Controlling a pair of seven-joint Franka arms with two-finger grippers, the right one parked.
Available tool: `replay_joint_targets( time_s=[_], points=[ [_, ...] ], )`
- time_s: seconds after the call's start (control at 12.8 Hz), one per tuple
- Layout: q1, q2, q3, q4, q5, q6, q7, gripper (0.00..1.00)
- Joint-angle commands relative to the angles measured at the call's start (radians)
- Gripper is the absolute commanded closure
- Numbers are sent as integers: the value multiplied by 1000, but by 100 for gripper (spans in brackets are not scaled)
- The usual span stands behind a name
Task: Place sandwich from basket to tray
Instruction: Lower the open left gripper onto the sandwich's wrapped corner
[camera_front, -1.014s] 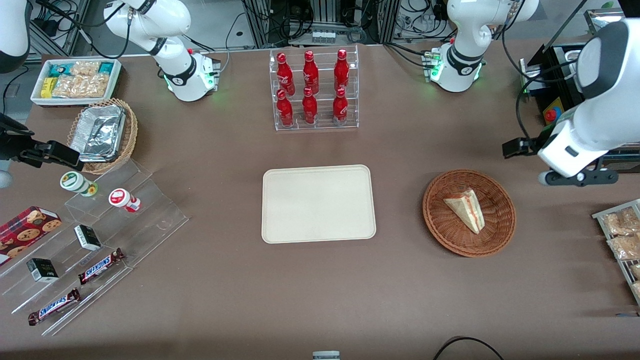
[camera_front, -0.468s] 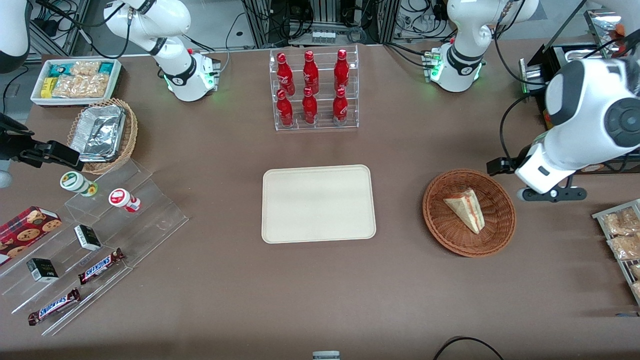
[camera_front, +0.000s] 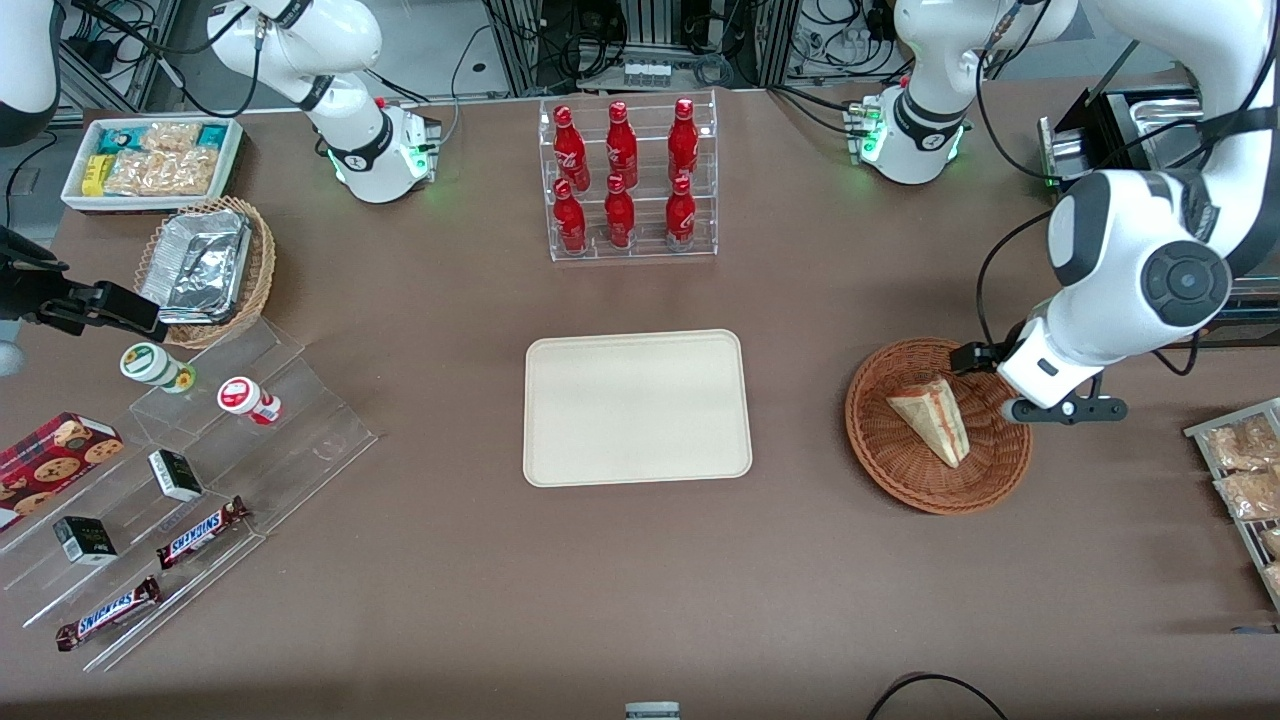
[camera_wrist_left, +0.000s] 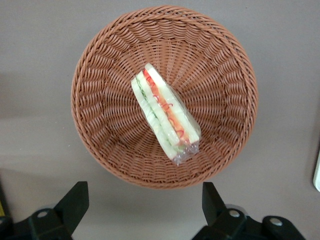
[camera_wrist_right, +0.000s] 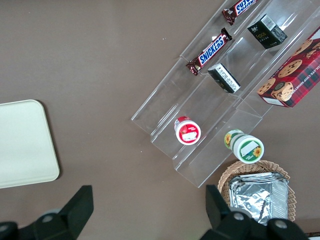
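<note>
The sandwich (camera_front: 932, 420), a pale wedge with red, orange and green filling, lies in the round reddish-brown basket (camera_front: 890, 455). In the left wrist view the wrapped sandwich (camera_wrist_left: 164, 114) lies in the middle of the basket (camera_wrist_left: 100, 125). My left gripper (camera_wrist_left: 144, 202) is open and empty, its black fingers (camera_wrist_left: 75, 202) spread wide, above the table just off the basket's rim. In the front view the gripper (camera_front: 1040, 400) hangs over the basket's edge toward the working arm's end. The cream tray (camera_front: 637, 408) lies empty mid-table, beside the basket.
A clear rack of red bottles (camera_front: 625, 180) stands farther from the front camera than the tray. A rack of snack packets (camera_front: 1245, 480) sits at the working arm's end. Clear steps with candy bars (camera_front: 190, 470), a tan foil basket (camera_front: 205, 268) and a snack box (camera_front: 150, 160) lie toward the parked arm's end.
My left arm has swung in from the table's end toward the basket and lowered; the gripper now hangs at the basket's rim. The sandwich and tray have not moved.
</note>
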Motion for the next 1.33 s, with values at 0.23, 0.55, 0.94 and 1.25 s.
replay_joint_targets(
  time_s=[0.23, 0.55, 0.94, 1.25],
  points=[
    [-12, 35, -2, -53, 5, 126, -282, 0],
    [-23, 43, -4, -90, 5, 206, -573, 0],
    [-31, 32, -4, -185, -8, 361, -741, 0],
    [-32, 43, -5, -203, -7, 361, -740, 0]
  ],
)
